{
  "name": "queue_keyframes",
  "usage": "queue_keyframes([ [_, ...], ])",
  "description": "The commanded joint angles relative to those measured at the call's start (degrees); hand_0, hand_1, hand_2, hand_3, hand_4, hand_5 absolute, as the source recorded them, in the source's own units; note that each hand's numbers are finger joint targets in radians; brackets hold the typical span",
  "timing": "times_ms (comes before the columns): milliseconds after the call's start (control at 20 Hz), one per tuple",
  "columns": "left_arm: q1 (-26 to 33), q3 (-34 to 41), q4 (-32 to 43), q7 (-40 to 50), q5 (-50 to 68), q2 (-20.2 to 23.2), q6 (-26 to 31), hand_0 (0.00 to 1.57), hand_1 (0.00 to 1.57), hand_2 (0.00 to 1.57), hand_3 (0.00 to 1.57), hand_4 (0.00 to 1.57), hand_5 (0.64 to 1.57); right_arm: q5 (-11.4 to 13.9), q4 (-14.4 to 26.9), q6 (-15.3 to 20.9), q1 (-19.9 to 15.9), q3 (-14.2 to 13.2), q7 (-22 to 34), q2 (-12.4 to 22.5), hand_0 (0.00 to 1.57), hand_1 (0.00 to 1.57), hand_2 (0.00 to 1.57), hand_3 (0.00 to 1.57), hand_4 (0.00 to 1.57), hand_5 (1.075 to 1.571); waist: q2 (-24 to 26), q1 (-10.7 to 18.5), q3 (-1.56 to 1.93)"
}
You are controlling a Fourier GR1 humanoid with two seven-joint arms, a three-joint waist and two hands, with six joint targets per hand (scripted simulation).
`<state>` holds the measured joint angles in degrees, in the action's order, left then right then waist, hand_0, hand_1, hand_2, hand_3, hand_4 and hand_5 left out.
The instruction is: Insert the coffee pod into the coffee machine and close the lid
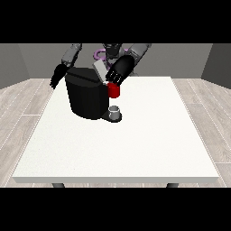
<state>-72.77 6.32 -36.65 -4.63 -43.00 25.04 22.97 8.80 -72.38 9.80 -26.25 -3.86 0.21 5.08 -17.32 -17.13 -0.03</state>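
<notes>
The black coffee machine stands on the white table at the back left of centre. Its grey lid is tilted up at the top. The hand at the view's right hovers just beside the raised lid and above a red thing at the machine. A small grey thing sits on the machine's low front base. The hand at the view's left hangs behind the machine's left side, fingers relaxed and pointing down, holding nothing.
The table's front edge is near the camera. The robot's torso stands behind the machine at the table's far edge.
</notes>
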Motion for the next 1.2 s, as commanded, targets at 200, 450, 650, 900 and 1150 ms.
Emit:
queue_keyframes([
  [200, 0.78, -0.83, -0.57, -1.92, -1.86, 0.00, -3.46, 1.27, 1.27, 1.27, 1.18, 0.17, 1.571, 0.89, 0.36, 1.45, 0.79, 0.11, -0.10, -0.51, 0.00, 0.00, 0.00, 0.00, 0.00, 1.571, 0.25, 0.57, 0.04],
  [450, 2.25, -3.68, -0.21, -3.75, -5.48, 0.76, -5.51, 1.21, 1.21, 1.22, 1.09, 0.00, 1.571, 0.84, -0.78, 1.83, 0.51, 0.77, 1.05, -1.57, 0.00, 0.00, 0.00, 0.00, 0.00, 1.571, -0.32, 0.16, 0.03],
  [650, 1.29, -2.77, 0.88, -3.73, -5.73, 1.34, -6.37, 1.17, 1.17, 1.17, 1.02, 0.00, 1.571, 0.14, -1.32, -0.07, 0.24, 0.38, -0.68, 0.00, 0.00, 0.00, 0.00, 0.00, 0.00, 1.571, -1.72, -1.42, 0.04],
  [900, 1.20, -1.61, 1.65, -4.93, -4.78, 0.97, -6.17, 1.11, 1.11, 1.13, 0.97, 0.00, 1.571, -0.61, -1.78, -1.20, -1.49, -0.88, 2.64, 1.95, 0.00, 0.00, 0.00, 0.00, 0.00, 1.571, -0.78, -1.14, 0.03],
  [1150, -2.01, -0.27, 1.79, -7.56, -5.31, 3.58, -9.49, 1.25, 1.25, 1.21, 0.96, 0.00, 1.571, 1.70, -3.52, 1.25, -2.70, 1.94, 3.24, -0.81, 0.00, 0.00, 0.00, 0.00, 0.00, 1.571, -5.29, -3.19, 0.02],
])
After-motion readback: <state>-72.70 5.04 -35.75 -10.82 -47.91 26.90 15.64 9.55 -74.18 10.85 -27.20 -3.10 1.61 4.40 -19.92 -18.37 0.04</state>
